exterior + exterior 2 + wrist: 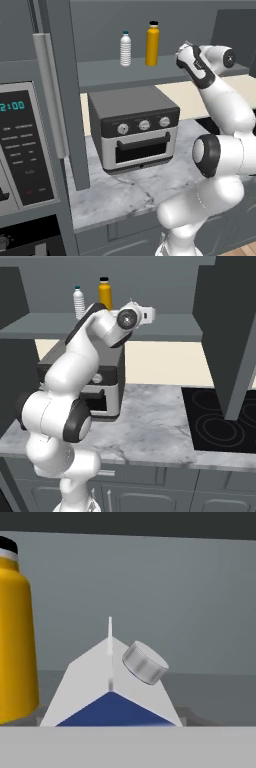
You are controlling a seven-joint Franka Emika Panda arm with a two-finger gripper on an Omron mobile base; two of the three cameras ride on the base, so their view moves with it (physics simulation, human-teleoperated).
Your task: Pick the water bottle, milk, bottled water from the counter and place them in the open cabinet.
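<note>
Already up at the open cabinet (150,75), beside the water bottle (15,637): the milk (112,684), light, crushable, best gripped across flat sides. Jaws' state impossible to tell.

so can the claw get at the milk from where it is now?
Probably yes: the milk sits right ahead of the claw with nothing between, and the water bottle stands off to one side.

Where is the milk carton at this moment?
In the hand view the milk sits right in front of the pincer, its gabled top and grey cap facing the camera, inside the open cabinet with the water bottle just to its left.
</note>
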